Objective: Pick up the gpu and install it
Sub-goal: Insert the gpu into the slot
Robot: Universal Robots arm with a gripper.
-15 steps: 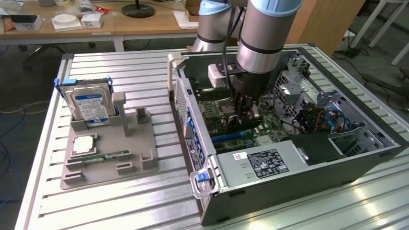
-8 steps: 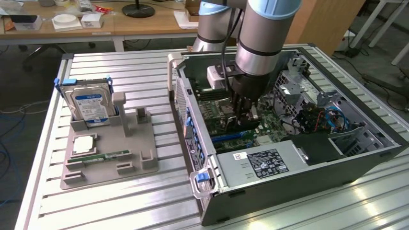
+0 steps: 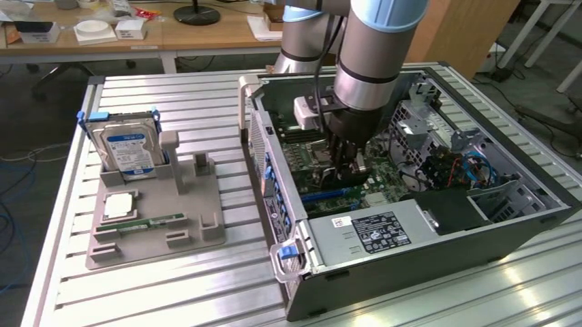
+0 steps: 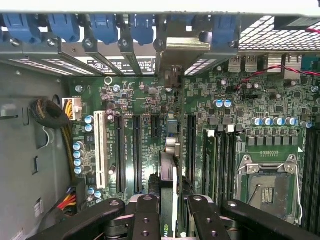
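The gpu (image 4: 169, 167) is seen edge-on in the wrist view as a thin dark card standing over the expansion slots of the green motherboard (image 4: 235, 100). Its silver bracket (image 4: 182, 47) sits at the rear slot openings of the case. My gripper (image 4: 172, 202) is shut on the gpu, one black finger (image 4: 147, 212) on each side of the card. In the exterior view my gripper (image 3: 345, 167) reaches down into the open computer case (image 3: 509, 228), holding the gpu (image 3: 353, 178) against the motherboard (image 3: 300, 146). I cannot tell whether the card is seated in a slot.
A grey fixture (image 3: 195, 204) on the slatted table at the exterior view's left holds a hard drive (image 3: 132, 150), a memory stick (image 3: 150, 222) and a processor chip (image 3: 120, 204). Blue slot latches (image 4: 105, 25), cable bundles (image 4: 50, 112) and the power supply (image 3: 373, 231) crowd the case.
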